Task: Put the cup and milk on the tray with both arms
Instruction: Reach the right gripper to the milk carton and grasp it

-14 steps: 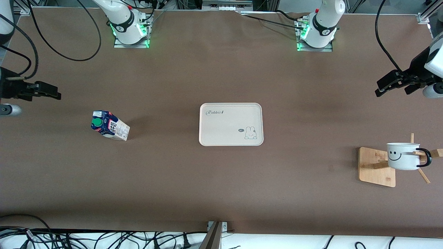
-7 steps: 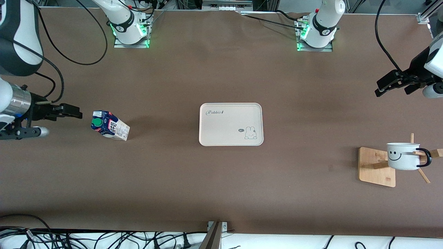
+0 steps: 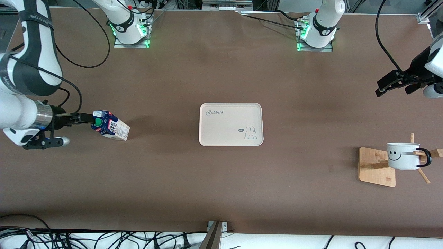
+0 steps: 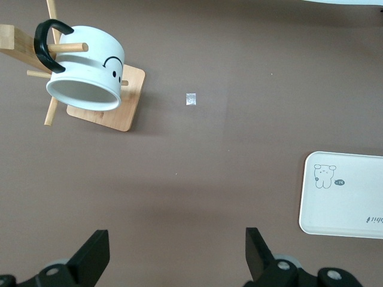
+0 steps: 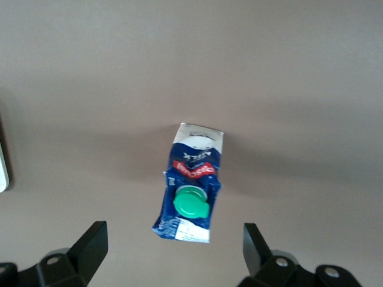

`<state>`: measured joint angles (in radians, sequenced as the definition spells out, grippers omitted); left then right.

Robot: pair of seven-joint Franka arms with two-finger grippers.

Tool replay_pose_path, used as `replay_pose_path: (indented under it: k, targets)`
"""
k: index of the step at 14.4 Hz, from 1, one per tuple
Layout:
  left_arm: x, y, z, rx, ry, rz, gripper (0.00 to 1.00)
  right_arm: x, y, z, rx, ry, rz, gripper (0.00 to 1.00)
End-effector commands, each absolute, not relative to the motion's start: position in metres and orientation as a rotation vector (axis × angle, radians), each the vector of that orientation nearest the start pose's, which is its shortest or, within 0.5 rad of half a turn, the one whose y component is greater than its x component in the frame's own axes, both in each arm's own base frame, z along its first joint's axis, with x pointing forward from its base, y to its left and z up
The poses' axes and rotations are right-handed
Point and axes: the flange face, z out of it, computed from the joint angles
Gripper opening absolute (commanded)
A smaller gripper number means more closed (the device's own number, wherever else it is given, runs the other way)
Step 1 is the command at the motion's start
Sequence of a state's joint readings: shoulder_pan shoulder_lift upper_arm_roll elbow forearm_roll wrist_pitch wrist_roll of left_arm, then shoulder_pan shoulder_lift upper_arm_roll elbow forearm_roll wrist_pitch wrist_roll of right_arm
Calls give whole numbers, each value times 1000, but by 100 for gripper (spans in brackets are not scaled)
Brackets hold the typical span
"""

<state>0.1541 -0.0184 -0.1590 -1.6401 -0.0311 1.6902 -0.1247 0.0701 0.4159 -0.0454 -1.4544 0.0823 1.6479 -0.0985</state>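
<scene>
- right claw (image 3: 84, 119) over milk carton (image 3: 110, 125), fingers (image 5: 90, 245) apart, nothing gripped
- left claw (image 3: 391, 84) waits, spread wide; mug (image 3: 403, 156) on peg rack (image 3: 377, 166) below it; tray (image 3: 231, 124) between claws on bench (image 3: 221, 183)

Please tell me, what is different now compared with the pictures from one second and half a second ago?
The right gripper has travelled from the edge of the table at the right arm's end toward the milk and now hangs over it, fingers open, gripping nothing. The milk, the tray and the cup on its wooden rack have not moved. The left gripper waits, open, at the left arm's end as before.
</scene>
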Motion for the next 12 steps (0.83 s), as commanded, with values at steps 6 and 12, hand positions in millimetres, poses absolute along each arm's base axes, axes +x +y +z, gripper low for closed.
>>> replay_pose_path:
  k: [6,12]
  targets:
    - [556,1,605,-3090,-143,-86,100,644,38,385,-3049,-122,355,100]
    - [549,14,564,-3072,-89,-132,100,637,23,366,-3045,-89,400,100]
